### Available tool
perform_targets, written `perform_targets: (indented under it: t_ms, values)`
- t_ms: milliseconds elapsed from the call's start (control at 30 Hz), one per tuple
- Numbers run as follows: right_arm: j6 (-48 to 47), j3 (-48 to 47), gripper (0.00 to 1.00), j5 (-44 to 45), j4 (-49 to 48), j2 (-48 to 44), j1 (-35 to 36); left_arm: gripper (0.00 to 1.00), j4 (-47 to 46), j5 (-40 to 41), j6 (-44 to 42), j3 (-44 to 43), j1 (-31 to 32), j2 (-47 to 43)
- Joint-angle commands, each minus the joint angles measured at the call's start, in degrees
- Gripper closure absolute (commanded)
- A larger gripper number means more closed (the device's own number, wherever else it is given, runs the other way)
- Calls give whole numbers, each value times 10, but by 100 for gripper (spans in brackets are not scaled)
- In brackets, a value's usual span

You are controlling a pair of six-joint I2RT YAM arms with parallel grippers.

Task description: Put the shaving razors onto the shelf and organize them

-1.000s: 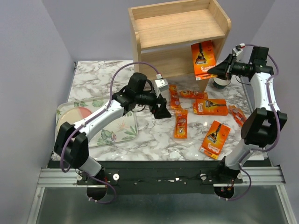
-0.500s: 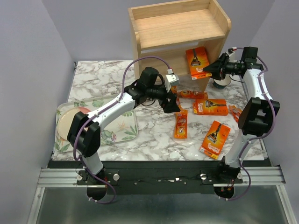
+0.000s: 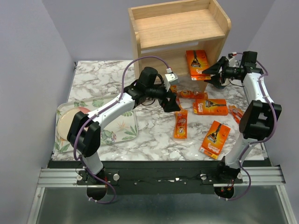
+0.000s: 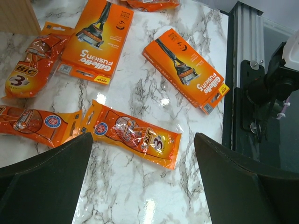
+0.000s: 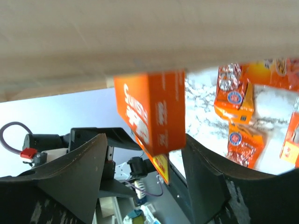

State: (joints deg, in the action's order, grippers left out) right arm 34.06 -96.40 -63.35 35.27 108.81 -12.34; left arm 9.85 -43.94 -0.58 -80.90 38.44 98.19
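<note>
The wooden shelf (image 3: 180,32) stands at the back. One wide orange razor pack (image 3: 197,64) stands in its lower tier, and my right gripper (image 3: 207,74) is open beside it. In the right wrist view the pack (image 5: 149,109) sits between the spread fingers of my right gripper (image 5: 145,140), with a gap on the left. My left gripper (image 3: 172,104) is open and empty above the loose packs. Its wrist view shows my left gripper (image 4: 142,137) over a narrow pack (image 4: 133,140), with two wide cards (image 4: 96,42) (image 4: 189,70) beyond. More packs lie on the table (image 3: 210,107) (image 3: 215,139) (image 3: 181,124).
A leaf-print tray (image 3: 122,133) with a round plate (image 3: 70,122) lies at the left. A small white bowl (image 3: 219,83) sits under my right arm beside the shelf. A narrow pack (image 3: 237,114) lies near the table's right edge.
My right gripper has lowered the wide pack in the shelf's lower tier and opened. My left arm swung right over the loose packs, then stayed still.
</note>
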Motion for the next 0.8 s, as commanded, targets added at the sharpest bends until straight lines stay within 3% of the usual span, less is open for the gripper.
perform_targets:
  t_ms: [0,167,400,767]
  values:
    - [2,38,28,11,2,-39,-1,1,-25,-5,4,6,1,-8]
    - [-2,35,34,15,12,-40,-1,1,-25,-5,4,8,1,-5]
    - [25,39,77,8,-16,-35,-1,1,-26,-2,21,8,1,-3]
    - [82,14,83,10,-51,7,-3,1,-23,0,29,7,1,6]
